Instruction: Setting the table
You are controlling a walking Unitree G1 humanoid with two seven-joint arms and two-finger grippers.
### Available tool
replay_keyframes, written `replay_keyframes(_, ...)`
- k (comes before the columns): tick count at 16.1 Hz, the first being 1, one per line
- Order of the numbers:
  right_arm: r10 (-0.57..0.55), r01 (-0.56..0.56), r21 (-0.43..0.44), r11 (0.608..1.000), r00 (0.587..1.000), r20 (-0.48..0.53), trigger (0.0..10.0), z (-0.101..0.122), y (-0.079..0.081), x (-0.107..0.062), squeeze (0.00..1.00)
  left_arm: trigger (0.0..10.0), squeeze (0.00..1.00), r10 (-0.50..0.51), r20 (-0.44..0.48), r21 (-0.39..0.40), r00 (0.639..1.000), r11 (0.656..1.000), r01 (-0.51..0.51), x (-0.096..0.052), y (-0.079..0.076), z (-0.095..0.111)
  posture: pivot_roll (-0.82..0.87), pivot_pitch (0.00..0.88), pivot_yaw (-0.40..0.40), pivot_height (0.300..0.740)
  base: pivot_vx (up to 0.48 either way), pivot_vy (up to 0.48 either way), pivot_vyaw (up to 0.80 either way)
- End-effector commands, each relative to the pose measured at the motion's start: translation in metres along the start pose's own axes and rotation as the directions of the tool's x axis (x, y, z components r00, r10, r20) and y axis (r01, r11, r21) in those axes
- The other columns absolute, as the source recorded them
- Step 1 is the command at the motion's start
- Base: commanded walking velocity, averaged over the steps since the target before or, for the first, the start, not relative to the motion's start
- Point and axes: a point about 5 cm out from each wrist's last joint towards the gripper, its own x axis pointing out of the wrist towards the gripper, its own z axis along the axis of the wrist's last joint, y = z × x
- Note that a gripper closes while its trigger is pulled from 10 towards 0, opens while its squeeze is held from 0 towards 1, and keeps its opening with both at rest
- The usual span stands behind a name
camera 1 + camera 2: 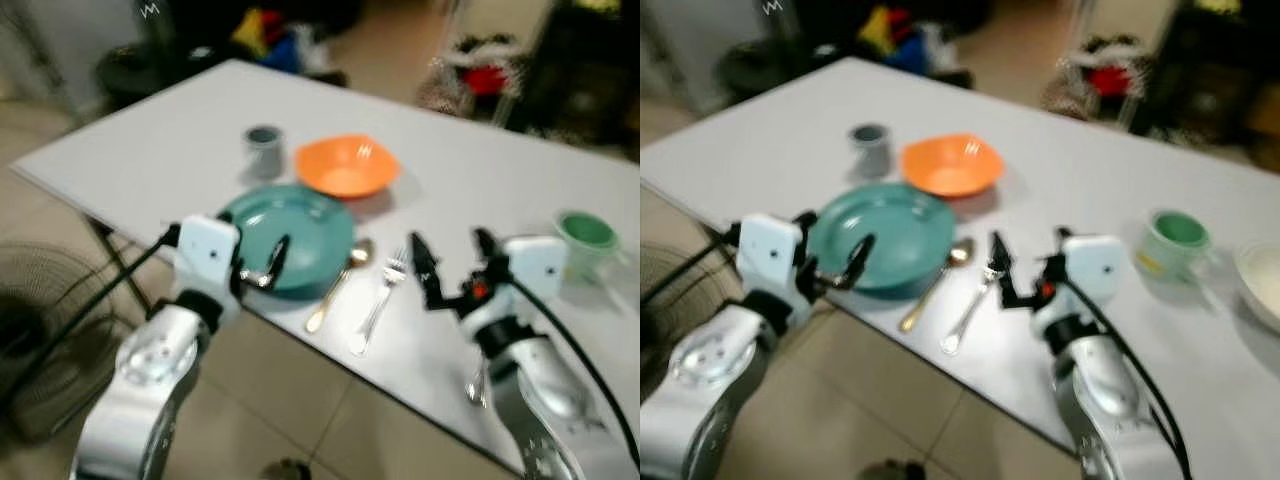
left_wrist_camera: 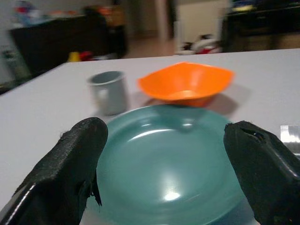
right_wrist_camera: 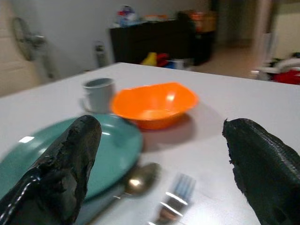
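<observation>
Facing the left gripper [image 1: 262, 262] (fingers apart): teal plate [image 1: 290, 238].

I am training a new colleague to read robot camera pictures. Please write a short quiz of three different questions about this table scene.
1. True or false: the round teal plate touches the orange plastic bowl.
2. Which utensil lies nearer the plate: A) the gold-coloured metal spoon, B) the silver metal fork?
3. Fill in: the fingers of the left pincer and of the right pincer are both ____.

Key: 1 true, no strip of white table shows between them; 2 A; 3 open.
</observation>
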Motion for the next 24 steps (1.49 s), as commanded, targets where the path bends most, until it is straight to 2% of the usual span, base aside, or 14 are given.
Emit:
replay_keyframes(1, -0.037, 0.037, 0.017, 0.999, 0.999, -0.016, 10.0, -0.0021, -0.0076, -0.0012, 1.0, 10.0, 0.0, -0.011, 0.015, 0.005, 1.0, 1.0, 0.011, 0.0002, -0.0029, 0.0031, 0.05, 0.043, 0.043, 0.74, 0.0, 0.0, 0.8)
replay_keyframes(6, -0.003, 0.003, 0.0, 1.0, 0.999, -0.04, 10.0, -0.0045, -0.0045, -0.0016, 1.0, 10.0, 0.0, 0.012, 0.014, -0.01, 1.0, 1.0, -0.012, 0.0017, 0.0019, 0.0029, 0.04, 0.048, 0.051, 0.74, 0.0, 0.0, 0.8)
replay_keyframes(8, -0.006, 0.006, -0.001, 1.0, 0.999, -0.04, 10.0, -0.0046, -0.0046, -0.0019, 1.0, 10.0, 0.0, 0.013, 0.013, -0.035, 1.0, 0.999, -0.013, 0.0015, 0.0009, 0.0022, 0.04, 0.048, 0.051, 0.74, 0.0, 0.0, 0.8)
replay_keyframes(17, -0.023, 0.023, 0.007, 1.0, 0.999, -0.046, 10.0, -0.0062, -0.0042, -0.0031, 1.0, 10.0, 0.0, 0.019, 0.011, -0.041, 1.0, 0.999, -0.019, -0.0007, 0.0026, 0.0017, 0.05, 0.052, 0.05, 0.74, 0.0, 0.027, 0.8)
replay_keyframes(24, -0.032, 0.033, 0.038, 0.999, 0.998, -0.048, 10.0, -0.0072, -0.0038, -0.0018, 1.0, 10.0, 0.0, 0.019, 0.004, -0.033, 1.0, 0.999, -0.019, -0.0012, 0.0044, 0.0019, 0.05, 0.052, 0.047, 0.74, 0.0, 0.276, 0.07)
